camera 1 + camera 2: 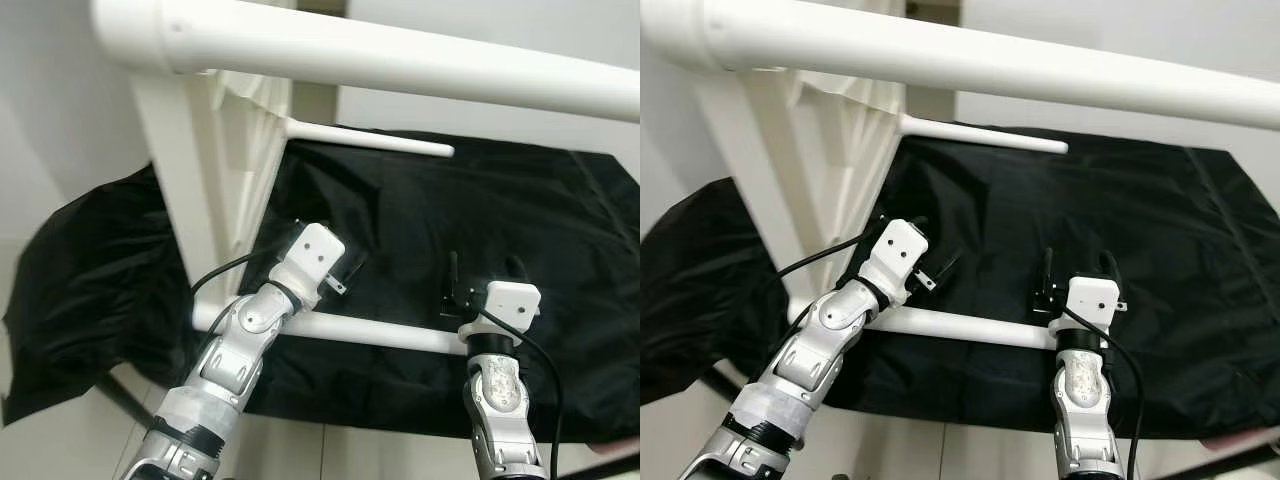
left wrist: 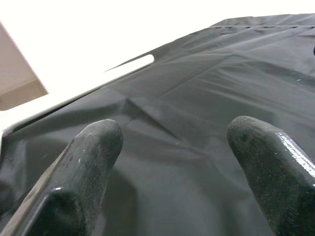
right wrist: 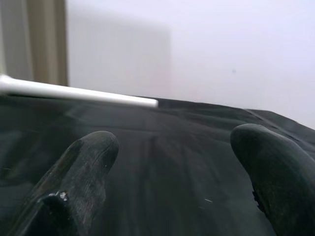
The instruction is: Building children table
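The white children's table lies tipped on its side on a black cloth point(image 1: 450, 220), its ribbed underside point(image 1: 235, 150) at the left. One white leg point(image 1: 400, 55) crosses the top of the view close to me, a second leg point(image 1: 370, 138) points right farther back, and a third leg point(image 1: 370, 332) runs low under both wrists. My left gripper point(image 2: 172, 157) hovers open over the cloth, just past the low leg and beside the tabletop. My right gripper point(image 1: 485, 272) stands open above the low leg's free end. Neither gripper has anything between its fingers.
The black cloth covers a table ahead and bunches up at the left point(image 1: 90, 270). Light floor point(image 1: 330, 450) shows along the bottom edge, and a pale wall point(image 1: 480, 25) stands behind. The near leg overhangs both arms.
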{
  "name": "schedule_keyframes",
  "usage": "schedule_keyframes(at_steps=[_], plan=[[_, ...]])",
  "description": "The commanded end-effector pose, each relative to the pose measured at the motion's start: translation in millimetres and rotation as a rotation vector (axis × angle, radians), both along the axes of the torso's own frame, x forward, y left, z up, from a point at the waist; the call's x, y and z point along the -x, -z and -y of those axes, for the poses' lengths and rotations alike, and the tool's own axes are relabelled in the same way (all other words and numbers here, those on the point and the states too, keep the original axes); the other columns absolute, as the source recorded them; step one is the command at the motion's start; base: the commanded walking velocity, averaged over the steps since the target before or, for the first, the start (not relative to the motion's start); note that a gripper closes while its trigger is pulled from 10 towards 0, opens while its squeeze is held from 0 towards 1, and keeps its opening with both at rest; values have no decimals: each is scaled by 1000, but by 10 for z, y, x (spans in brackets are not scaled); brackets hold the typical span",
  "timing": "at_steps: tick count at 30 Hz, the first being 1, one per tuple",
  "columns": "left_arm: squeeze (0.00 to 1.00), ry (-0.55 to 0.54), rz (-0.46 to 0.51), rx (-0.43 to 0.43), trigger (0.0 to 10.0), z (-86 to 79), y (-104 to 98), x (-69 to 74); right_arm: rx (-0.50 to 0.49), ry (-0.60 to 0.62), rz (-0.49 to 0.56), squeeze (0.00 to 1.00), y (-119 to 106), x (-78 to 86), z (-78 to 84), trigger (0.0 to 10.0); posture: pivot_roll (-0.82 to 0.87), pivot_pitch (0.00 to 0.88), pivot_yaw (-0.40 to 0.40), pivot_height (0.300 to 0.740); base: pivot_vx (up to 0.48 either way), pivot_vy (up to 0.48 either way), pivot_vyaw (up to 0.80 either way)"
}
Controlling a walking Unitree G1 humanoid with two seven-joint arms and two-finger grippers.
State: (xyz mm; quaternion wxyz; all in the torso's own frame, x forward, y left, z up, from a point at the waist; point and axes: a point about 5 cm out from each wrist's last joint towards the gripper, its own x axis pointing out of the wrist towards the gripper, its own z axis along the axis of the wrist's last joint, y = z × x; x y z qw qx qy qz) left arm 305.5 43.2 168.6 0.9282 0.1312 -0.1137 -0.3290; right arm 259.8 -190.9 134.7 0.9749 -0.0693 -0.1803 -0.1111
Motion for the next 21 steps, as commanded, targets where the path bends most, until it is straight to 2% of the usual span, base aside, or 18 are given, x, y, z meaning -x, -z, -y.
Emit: schedule_keyframes(at_steps=[1,6,9,21], plan=[[0,-114,30,27,10000,-63,6,-8,4,0,-16,0,-4,3,-2,10000,-57,0,6,740,0,0,-763],[0,-113,31,37,10000,-67,14,10,4,-4,-13,0,-12,10,9,10000,-52,0,1,740,0,0,-738],[0,-110,34,40,10000,-68,19,25,6,-4,-19,0,-6,6,16,10000,-49,0,-3,740,0,0,0],[0,-120,28,46,10000,-100,44,44,6,-12,-41,0,10,-5,11,10000,-45,0,-7,740,0,-404,0]])
